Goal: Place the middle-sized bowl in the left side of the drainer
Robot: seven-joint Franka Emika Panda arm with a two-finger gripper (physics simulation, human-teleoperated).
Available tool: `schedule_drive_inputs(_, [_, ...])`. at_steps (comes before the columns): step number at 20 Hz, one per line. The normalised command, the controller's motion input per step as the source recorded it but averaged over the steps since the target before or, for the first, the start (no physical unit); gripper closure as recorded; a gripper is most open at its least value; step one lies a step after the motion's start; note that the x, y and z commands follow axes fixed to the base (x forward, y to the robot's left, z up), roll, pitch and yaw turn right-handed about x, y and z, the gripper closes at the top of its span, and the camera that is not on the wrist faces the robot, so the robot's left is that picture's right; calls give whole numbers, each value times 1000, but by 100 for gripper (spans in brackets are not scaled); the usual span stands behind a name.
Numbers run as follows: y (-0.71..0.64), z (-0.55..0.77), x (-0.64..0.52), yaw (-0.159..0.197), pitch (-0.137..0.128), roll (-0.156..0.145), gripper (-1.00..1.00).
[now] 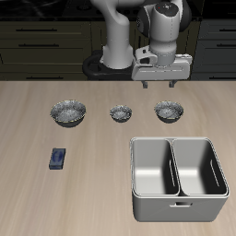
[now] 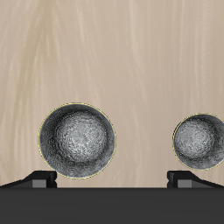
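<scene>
Gripper [image 1: 159, 84] hangs with fingers spread and holding nothing, just above and behind the middle-sized bowl [image 1: 168, 112], which sits on the pale wood-grain table [image 1: 92, 194], behind the drainer [image 1: 179, 177], in a row with the smallest bowl [image 1: 121, 112] and widest bowl [image 1: 68, 112]; dark cabinets behind.

The exterior camera sits high and well back, looking obliquely down over the whole pale wooden table [image 1: 37, 198] toward the dark cabinets behind it, taking in the large grey metal two-compartment drainer [image 1: 178, 197]. The wrist camera rides on the gripper [image 2: 112, 178], close above the wood and facing straight down past its dark fingertips [image 2: 39, 179]. Both views share the strip of table just beyond the fingers: the middle-sized speckled silvery bowl [image 1: 168, 112] [image 2: 78, 141] beyond one finger, the tiniest silvery bowl [image 1: 121, 112] [image 2: 199, 141] beyond the other.
</scene>
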Motion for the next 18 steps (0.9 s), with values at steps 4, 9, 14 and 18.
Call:
schedule_drive_inputs(4, [-13,-305,81,1,51,-3,-100])
schedule_drive_inputs(9, [23,-178,22,5,18,3,-100])
schedule_drive_inputs(14, [90,-240,-17,4,34,18,-100])
schedule_drive_inputs(18, [22,-218,-3,-4,33,5,-100])
